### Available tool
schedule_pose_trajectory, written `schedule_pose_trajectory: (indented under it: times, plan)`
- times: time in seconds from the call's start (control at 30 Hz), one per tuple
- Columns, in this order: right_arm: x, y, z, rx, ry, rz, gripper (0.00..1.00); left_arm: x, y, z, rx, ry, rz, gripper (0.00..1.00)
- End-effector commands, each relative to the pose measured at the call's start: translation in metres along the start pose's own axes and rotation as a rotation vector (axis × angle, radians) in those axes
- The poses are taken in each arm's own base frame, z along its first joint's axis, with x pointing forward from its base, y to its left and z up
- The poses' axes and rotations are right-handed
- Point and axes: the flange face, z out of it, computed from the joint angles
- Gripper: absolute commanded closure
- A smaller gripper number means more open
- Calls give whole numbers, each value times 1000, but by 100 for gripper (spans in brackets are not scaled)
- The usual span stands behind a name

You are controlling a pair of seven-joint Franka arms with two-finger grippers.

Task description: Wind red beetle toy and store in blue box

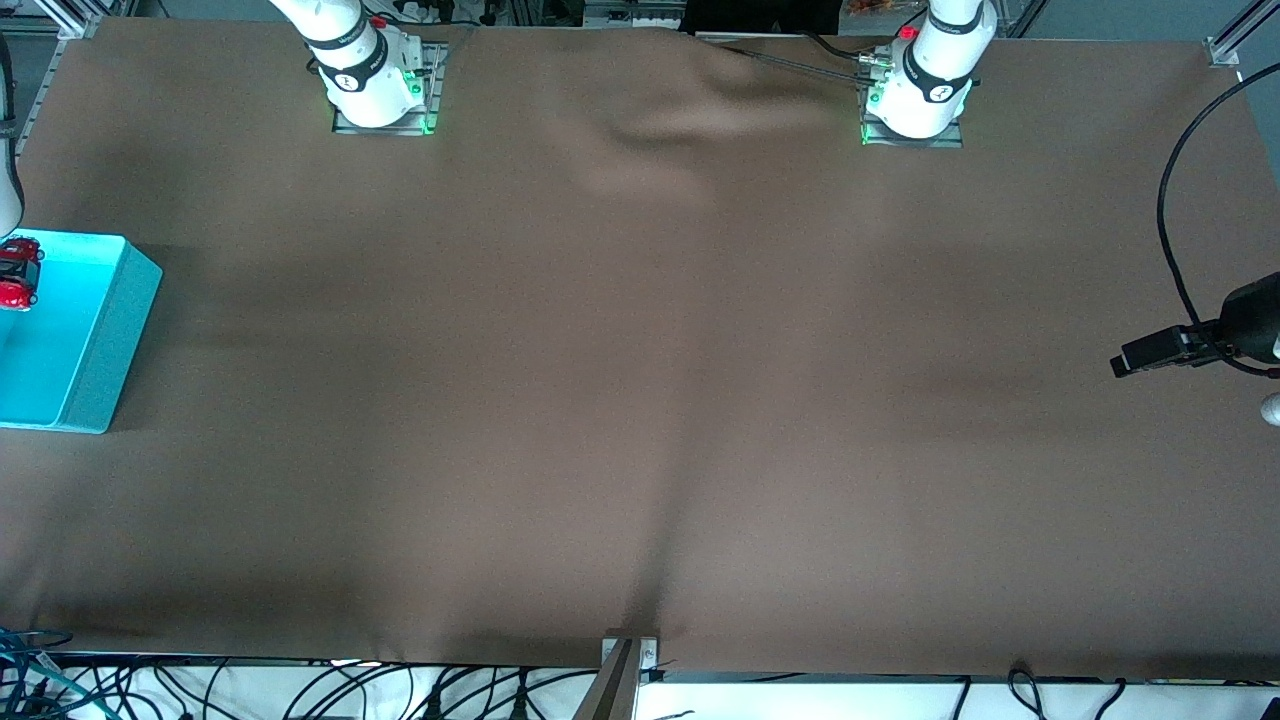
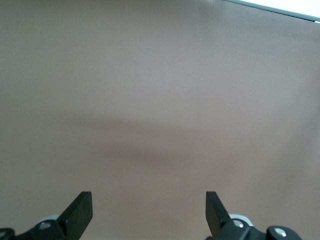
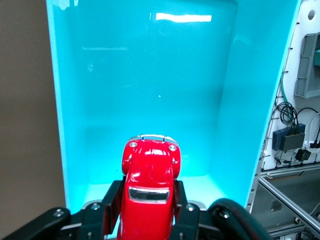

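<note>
The right pincer (image 3: pixel 149 212) is hanging over the open top of the teal-blue rectangular plastic box (image 1: pixel 115 325), its two black fingers (image 3: pixel 112 205) pressing against the sides of the small glossy red beetle toy car (image 3: pixel 150 192) and holding it in the air above the bright cyan floor of the box. In the front view the toy (image 1: pixel 18 272) is showing at the very edge of the picture, over the part of the box that lies farther from the front camera. The box is sitting at the right arm's end of the brown cloth-covered surface (image 1: pixel 640 380). The left arm is waiting at its own end, its left pincer (image 2: pixel 149 207) spreading wide over bare brown cloth.
</note>
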Motion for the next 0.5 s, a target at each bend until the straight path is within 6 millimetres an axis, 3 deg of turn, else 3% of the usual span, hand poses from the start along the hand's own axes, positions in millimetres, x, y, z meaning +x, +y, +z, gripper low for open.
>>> schedule_pose_trajectory:
  times: [0.0, 0.47]
  plan:
    - [-7, 22, 25, 32, 48, -41, 100, -3, -2, -7, 9, -1, 17, 0]
    - [-18, 45, 85, 45, 96, -124, 100, -3, -1, -7, 9, -1, 19, 0]
